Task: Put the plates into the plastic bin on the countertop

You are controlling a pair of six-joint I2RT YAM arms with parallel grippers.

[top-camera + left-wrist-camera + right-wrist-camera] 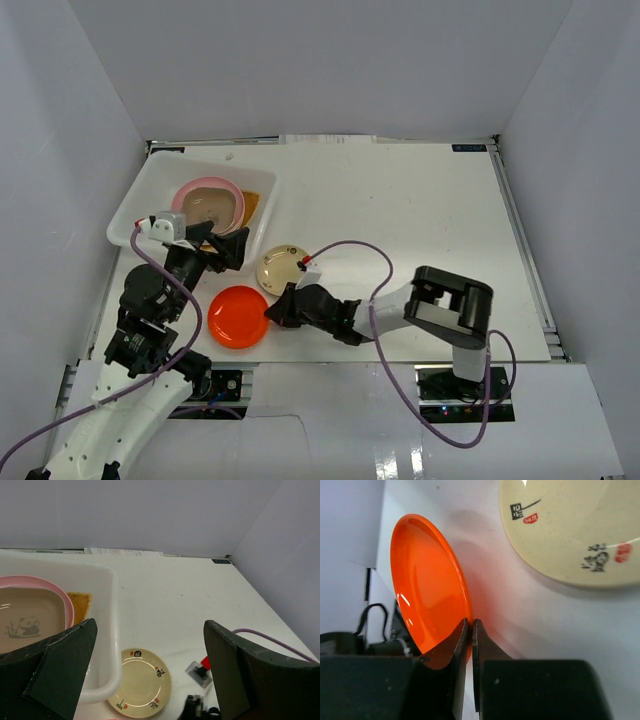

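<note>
A red-orange round plate (238,315) (427,590) is held tilted up off the countertop (420,230) at the near left. My right gripper (270,313) (470,622) is shut on its right rim. A cream round plate (283,267) (141,682) (570,530) lies just beyond it, beside the plastic bin (140,195) (107,630). Inside the bin, a pink plate (210,205) (50,587) holds a brown panda plate (30,615), next to a tan woven one (81,602). My left gripper (225,245) (150,625) hangs open and empty over the bin's near right corner.
Pale grey walls close in the countertop on three sides. The right arm's purple cable (350,250) loops over the surface behind its wrist. The countertop's near edge (330,362) runs just in front of the orange plate.
</note>
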